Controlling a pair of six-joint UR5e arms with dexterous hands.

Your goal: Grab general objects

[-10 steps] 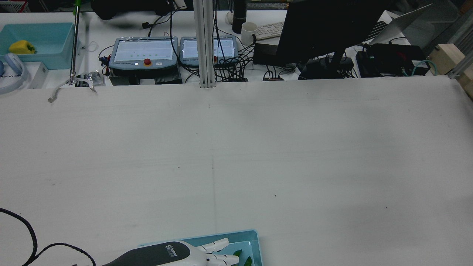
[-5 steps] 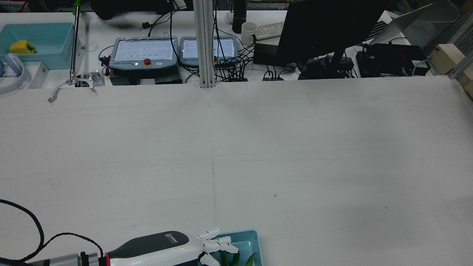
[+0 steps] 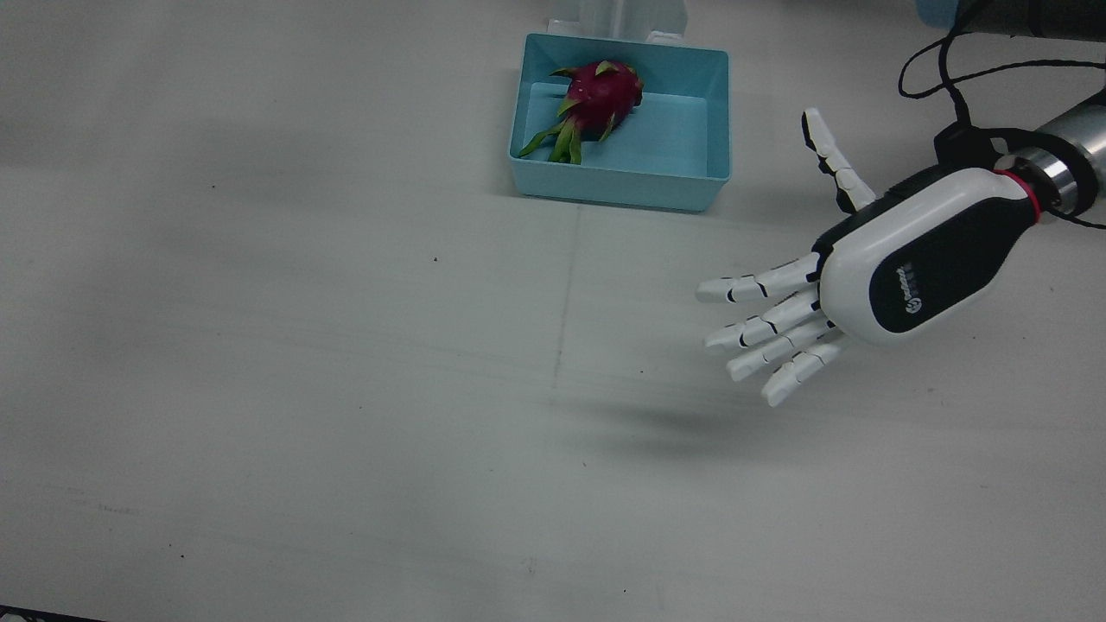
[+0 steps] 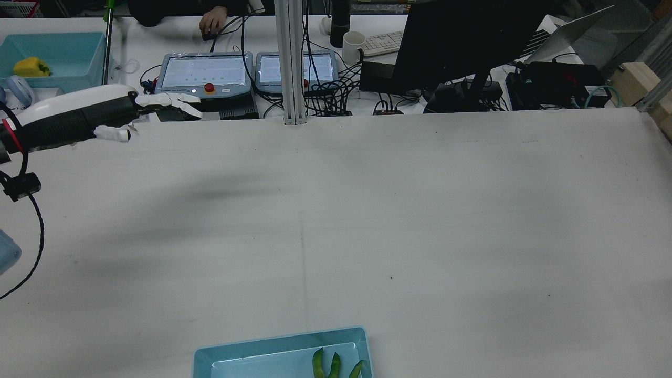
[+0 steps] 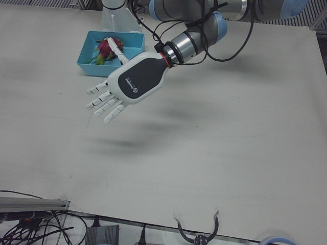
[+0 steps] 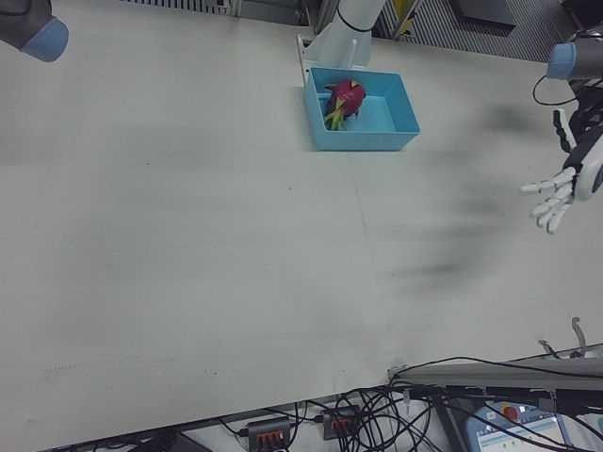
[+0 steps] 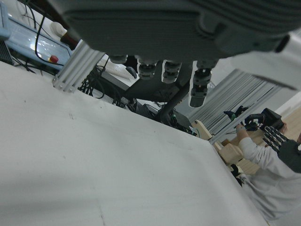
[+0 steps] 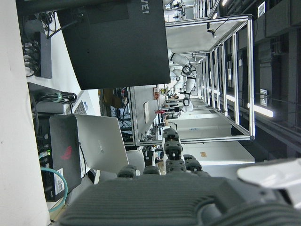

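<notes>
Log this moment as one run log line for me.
left hand: open, empty, above bare table | dragon fruit: in blue bin, untouched | right hand: open

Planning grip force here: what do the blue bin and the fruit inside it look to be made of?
The blue bin looks like thin moulded plastic with a smooth, faintly glossy finish, judging by its even colour and thin rim. The dragon fruit may be real or a replica: magenta skin, green scales, no telling detail visible.
</notes>
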